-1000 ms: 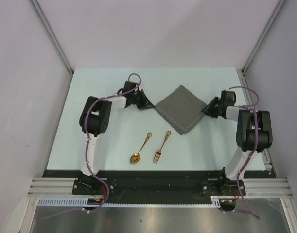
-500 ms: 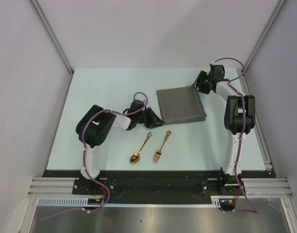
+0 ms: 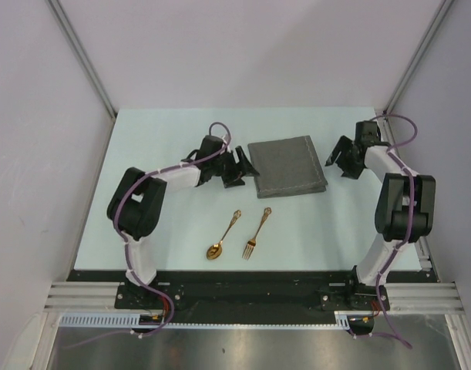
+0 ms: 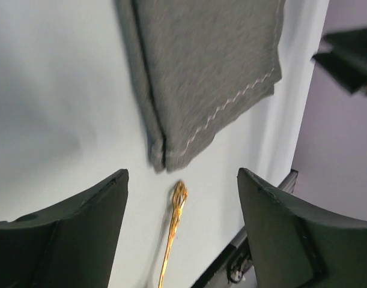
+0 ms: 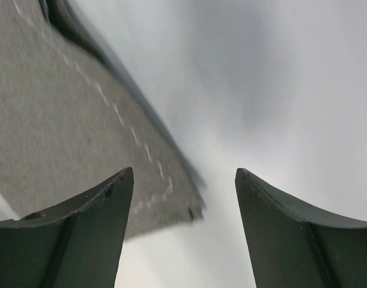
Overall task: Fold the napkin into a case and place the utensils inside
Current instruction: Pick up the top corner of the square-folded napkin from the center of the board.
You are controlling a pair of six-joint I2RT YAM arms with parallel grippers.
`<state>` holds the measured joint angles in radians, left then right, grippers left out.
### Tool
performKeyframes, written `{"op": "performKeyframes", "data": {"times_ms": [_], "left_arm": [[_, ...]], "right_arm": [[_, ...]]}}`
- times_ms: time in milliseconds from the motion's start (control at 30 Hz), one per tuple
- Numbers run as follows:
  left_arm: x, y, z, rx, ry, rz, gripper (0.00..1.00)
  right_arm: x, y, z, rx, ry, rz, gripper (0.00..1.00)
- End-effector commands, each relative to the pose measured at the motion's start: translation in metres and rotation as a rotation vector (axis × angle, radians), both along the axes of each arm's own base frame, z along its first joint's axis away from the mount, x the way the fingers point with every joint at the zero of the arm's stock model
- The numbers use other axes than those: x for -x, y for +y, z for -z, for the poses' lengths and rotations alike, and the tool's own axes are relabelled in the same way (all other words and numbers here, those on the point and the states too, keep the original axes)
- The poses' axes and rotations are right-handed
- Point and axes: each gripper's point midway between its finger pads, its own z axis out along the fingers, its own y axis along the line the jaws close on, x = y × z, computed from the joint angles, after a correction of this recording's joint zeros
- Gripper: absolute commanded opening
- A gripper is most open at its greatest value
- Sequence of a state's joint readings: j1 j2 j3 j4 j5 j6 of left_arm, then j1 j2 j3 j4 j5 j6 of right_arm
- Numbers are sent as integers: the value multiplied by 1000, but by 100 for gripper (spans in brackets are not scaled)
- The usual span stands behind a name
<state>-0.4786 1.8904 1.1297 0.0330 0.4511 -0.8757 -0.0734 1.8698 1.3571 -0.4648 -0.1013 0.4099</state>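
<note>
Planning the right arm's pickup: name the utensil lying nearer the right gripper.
The fork, tines toward the arm bases; it lies right of the round-bowled spoon, on the side of the right gripper.

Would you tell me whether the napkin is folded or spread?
Folded: the napkin lies as a compact square, and stacked layers show along its edge in the left wrist view.

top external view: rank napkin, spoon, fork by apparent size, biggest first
1. napkin: a grey folded square, by far the largest.
2. spoon and fork: they lie side by side and look about equal in length. Too close to rank.
</note>
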Motion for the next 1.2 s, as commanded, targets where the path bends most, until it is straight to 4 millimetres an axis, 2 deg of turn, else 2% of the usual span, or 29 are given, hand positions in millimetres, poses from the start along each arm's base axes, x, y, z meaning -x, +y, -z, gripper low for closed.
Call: {"op": "performKeyframes", "data": {"times_ms": [0, 33, 100, 133, 167, 400, 467, 533, 633, 767, 933, 1167], "left_arm": [[-19, -16, 5, -17, 9, 105, 80], [-22, -18, 7, -10, 18, 113, 80], [-24, -25, 8, 2, 23, 124, 80], [-24, -26, 9, 6, 24, 128, 79], [-22, -29, 11, 2, 22, 135, 78], [-1, -37, 31, -25, 81, 171, 76], [5, -41, 32, -14, 92, 186, 76], [8, -42, 36, -19, 99, 194, 72], [13, -42, 42, -26, 118, 198, 66], [15, -36, 45, -39, 110, 178, 50], [18, -30, 55, -57, 130, 180, 38], [17, -24, 55, -55, 123, 173, 22]], "right_arm": [[33, 22, -1, -136, 11, 37, 75], [38, 26, -6, -152, -6, 28, 77], [53, 35, 3, -177, -4, 15, 76], [55, 35, -6, -175, -37, 24, 76], [64, 34, 4, -162, -31, 37, 75], [74, 21, 12, -129, -51, 65, 70], [71, 19, 13, -132, -63, 67, 66], [69, 21, 14, -157, -69, 54, 57], [62, 22, 14, -165, -86, 54, 52], [51, 23, 15, -167, -96, 43, 47], [43, 27, 22, -183, -79, 16, 41], [40, 26, 24, -174, -91, 3, 38]]}}
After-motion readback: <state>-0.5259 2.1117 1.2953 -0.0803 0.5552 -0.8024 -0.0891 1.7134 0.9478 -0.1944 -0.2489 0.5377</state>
